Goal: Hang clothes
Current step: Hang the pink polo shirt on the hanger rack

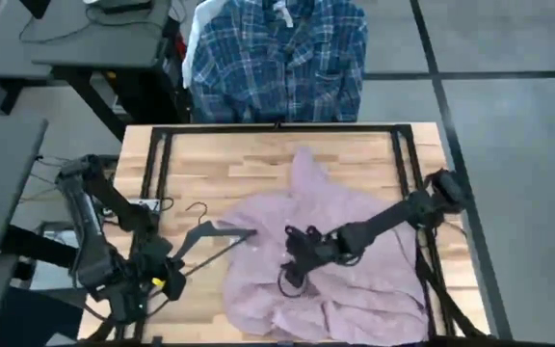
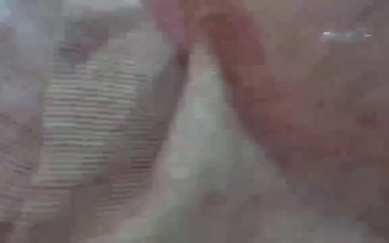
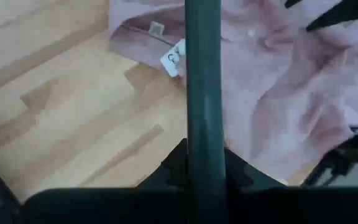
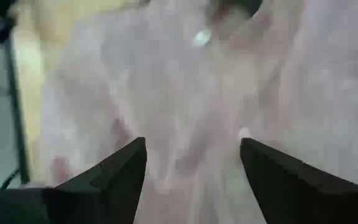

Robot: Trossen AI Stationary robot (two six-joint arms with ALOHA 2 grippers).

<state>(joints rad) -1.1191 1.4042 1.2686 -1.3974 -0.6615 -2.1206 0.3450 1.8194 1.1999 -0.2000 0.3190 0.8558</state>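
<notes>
From overhead I see the pink shirt [image 1: 330, 260] crumpled on the wooden table [image 1: 229, 164], filling the table's 4-to-6 o'clock part. Its long axis runs roughly from 12 to 6 o'clock, one narrow end pointing up toward 12 o'clock, the wide bulk toward 6. The collar points toward 9 o'clock, where a dark wire hanger [image 1: 205, 236] reaches it. My left pincer [image 1: 162, 275], at the table's 8 o'clock corner, is closed on that hanger's lower bar [image 3: 202, 106]. In the left wrist view a small white tag [image 3: 174, 57] sits at the collar; its writing is too blurred to read. My right pincer [image 1: 292, 260] hangs over the middle of the pink shirt, fingers [image 4: 114, 177] spread apart with only cloth between them, gripping nothing. The plaid shirt [image 1: 277, 58] hangs beyond the table's 12 o'clock edge, collar away from me.
</notes>
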